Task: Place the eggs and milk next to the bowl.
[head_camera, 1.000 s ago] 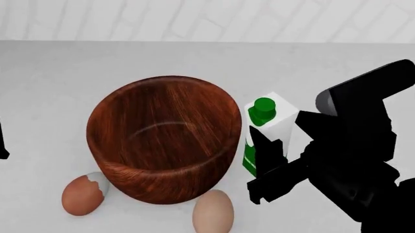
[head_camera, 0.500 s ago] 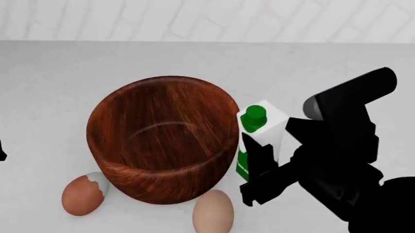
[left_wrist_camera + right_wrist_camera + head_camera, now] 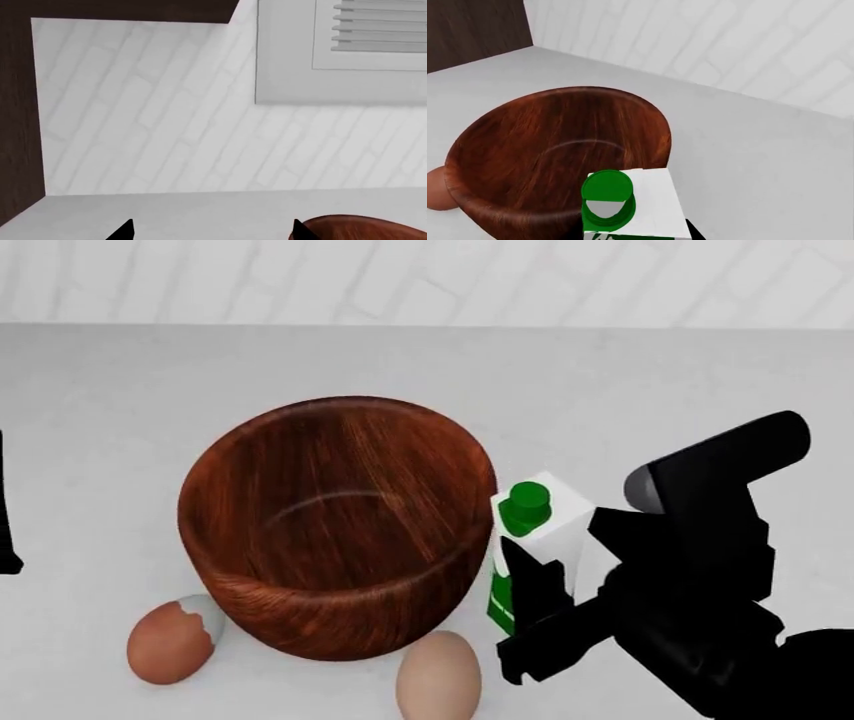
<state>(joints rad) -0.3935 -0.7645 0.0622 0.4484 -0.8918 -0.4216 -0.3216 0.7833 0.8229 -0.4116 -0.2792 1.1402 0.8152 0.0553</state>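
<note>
Black fingertips [image 3: 127, 230] of your left gripper [image 3: 210, 231] poke into the left wrist view with a clear stretch of white desk [image 3: 200, 210] between them, so that claw stands wide with nothing in it. Beside one tip you see a slice of the bowl [image 3: 367, 227], its reddish wood rim only. Behind the desk's far edge rises a white brick wall [image 3: 153, 115], with a dark wooden panel [image 3: 17, 125] at one side and a white louvred vent [image 3: 380, 27] set in the wall.

From the head view, the bowl [image 3: 340, 530] sits mid-desk [image 3: 134, 390], well back from the far edge. Your right gripper [image 3: 561, 575] is clamped on the milk [image 3: 541, 530], one black finger [image 3: 534, 585] lying across the carton's near face. The carton is about upright beside the bowl and looks to touch its right wall; you cannot tell whether its base rests on the desk. Two eggs lie toward the near edge: the reddish-brown egg [image 3: 170, 640] with its pale patch against the bowl's near-left foot, the tan egg [image 3: 439, 675] just beside the bowl's near-right foot. At the left edge of the view a black sliver of your left arm [image 3: 7, 530] shows.

In the right wrist view the milk [image 3: 637, 207] fills the foreground, green cap [image 3: 607, 195] up, close against the bowl [image 3: 554, 150]. A bit of one egg [image 3: 435, 192] peeks out past the bowl's left side.
</note>
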